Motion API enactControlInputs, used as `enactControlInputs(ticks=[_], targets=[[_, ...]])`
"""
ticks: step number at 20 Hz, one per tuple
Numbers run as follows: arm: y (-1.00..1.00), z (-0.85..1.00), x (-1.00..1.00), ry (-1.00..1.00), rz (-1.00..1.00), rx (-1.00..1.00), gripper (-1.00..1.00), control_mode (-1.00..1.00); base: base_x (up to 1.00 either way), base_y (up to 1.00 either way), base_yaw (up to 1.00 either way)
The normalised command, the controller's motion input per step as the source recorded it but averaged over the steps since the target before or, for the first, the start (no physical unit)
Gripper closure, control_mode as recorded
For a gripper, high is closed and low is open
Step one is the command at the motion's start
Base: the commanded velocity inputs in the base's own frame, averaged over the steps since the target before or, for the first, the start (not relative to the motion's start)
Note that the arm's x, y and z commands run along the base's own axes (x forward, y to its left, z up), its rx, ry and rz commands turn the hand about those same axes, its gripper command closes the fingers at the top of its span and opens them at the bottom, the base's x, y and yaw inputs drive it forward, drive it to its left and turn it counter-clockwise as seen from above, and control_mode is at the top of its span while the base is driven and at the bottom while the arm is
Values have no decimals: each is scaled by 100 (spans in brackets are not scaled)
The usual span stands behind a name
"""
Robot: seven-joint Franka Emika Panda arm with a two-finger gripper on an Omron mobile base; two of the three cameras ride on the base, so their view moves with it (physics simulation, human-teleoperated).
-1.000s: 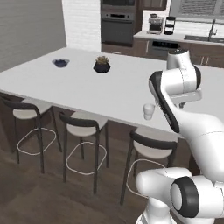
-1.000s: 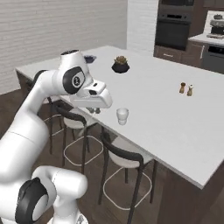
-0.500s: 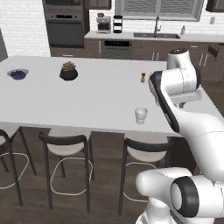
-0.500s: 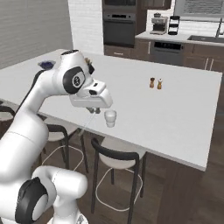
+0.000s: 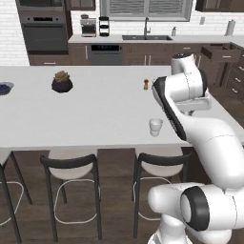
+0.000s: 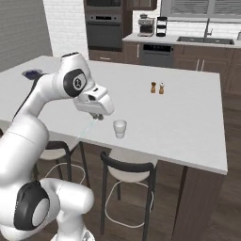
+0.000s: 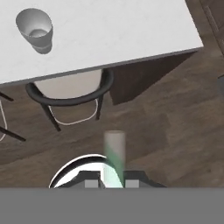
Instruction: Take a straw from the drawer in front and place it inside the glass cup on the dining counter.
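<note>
The straw (image 7: 114, 158) is pinched tight between the closed fingers of the gripper (image 6: 97, 116), hanging down and slanting from it, off the near edge of the dining counter (image 6: 188, 117). The glass cup (image 6: 119, 128) stands upright near that same edge, just beside the gripper but apart from it. Farther across the counter from the cup sit two small shakers (image 6: 157, 88), and stools (image 6: 127, 168) line the near side below.

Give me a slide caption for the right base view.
Hand holding the straw beside the glass cup on the dining counter.
</note>
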Motion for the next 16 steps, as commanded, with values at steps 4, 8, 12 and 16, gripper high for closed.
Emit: enactControlInputs(ticks=[4,8,12,16], targets=[[3,18,45,-9,-24,0,100,-100,0,0,0],[-6,32,6,-28,-5,-2,100,-100,0,0,0],[-29,20,-12,-52,5,-10,100,-100,0,0,0],[-61,0,-7,-59,28,-13,100,-100,0,0,0]])
